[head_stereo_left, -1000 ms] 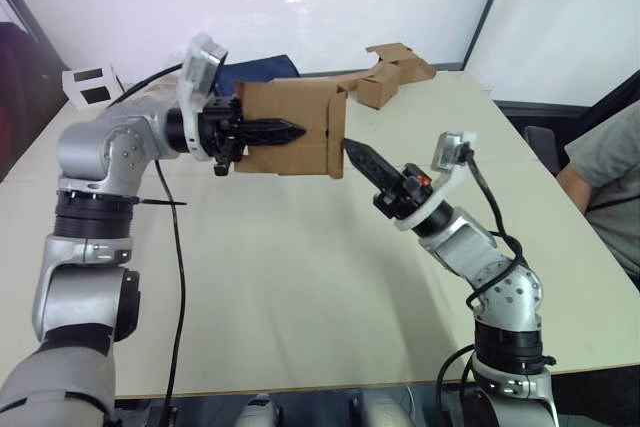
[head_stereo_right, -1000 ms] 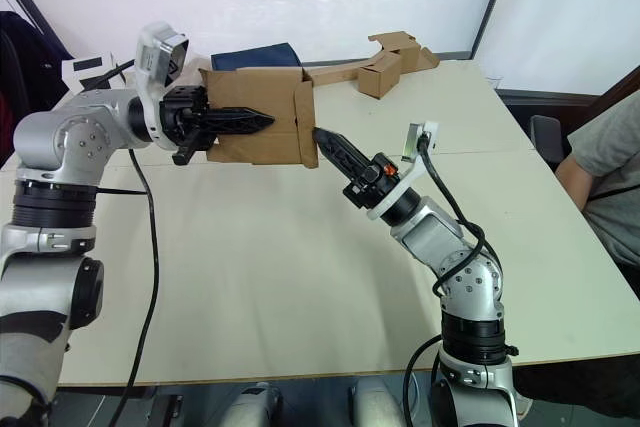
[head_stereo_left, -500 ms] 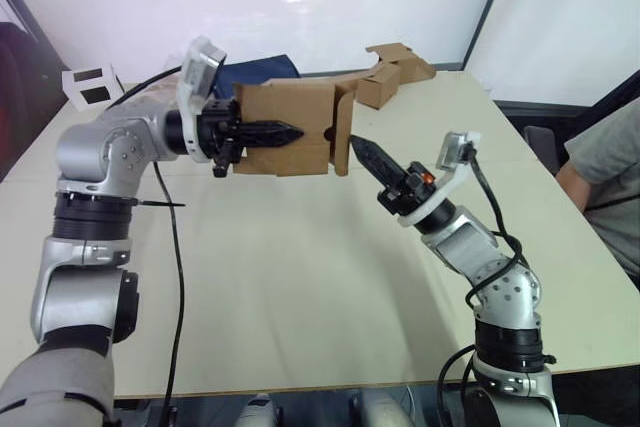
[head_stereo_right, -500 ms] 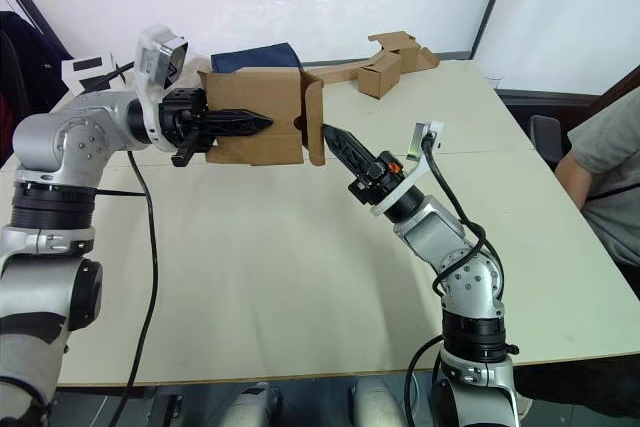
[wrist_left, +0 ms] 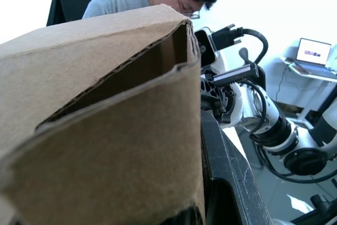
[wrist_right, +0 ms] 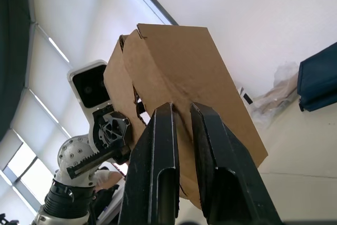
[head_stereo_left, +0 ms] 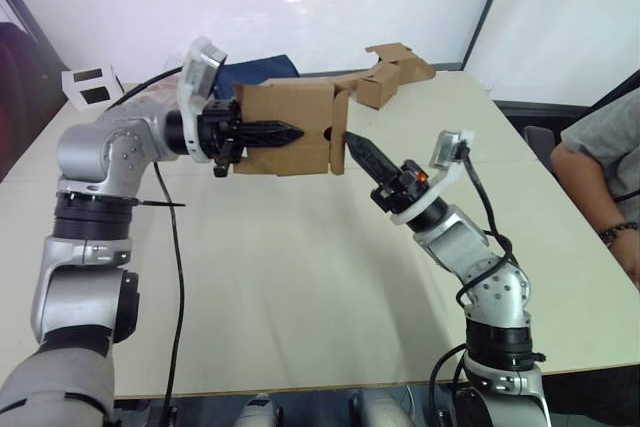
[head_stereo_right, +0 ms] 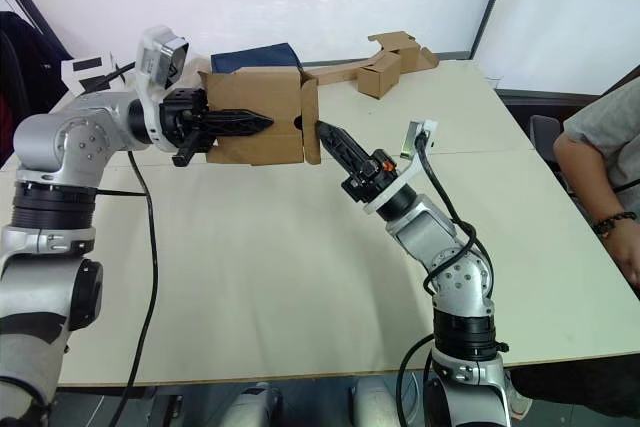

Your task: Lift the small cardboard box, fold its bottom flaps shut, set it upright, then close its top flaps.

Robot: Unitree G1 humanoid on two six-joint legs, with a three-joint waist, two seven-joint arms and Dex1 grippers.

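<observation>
Overhead, one pale surface (head_stereo_left: 300,277) carries everything, with a person's arm (head_stereo_left: 600,187) at its 3 o'clock edge. One small cardboard box (head_stereo_left: 290,127) is held in the air above the surface toward 11 o'clock, lying on its side with its long axis running 9 to 3 o'clock and its flapped end facing 3 o'clock. Two arms meet at it. The left claw (head_stereo_left: 275,133) reaches along the box's near face from 9 o'clock, its fingers pinching the box wall. The right claw (head_stereo_right: 325,133) comes up from 4 o'clock, its two fingers (wrist_right: 210,146) slightly spread, tips against the flap hanging at the box's 3 o'clock end. One strip of joined brown cardboard pieces (head_stereo_left: 385,72) lies at 1 o'clock, well apart, one dark blue item (head_stereo_right: 255,55) sits behind the box, and one white box with black squares (head_stereo_left: 90,85) rests at 10 o'clock
</observation>
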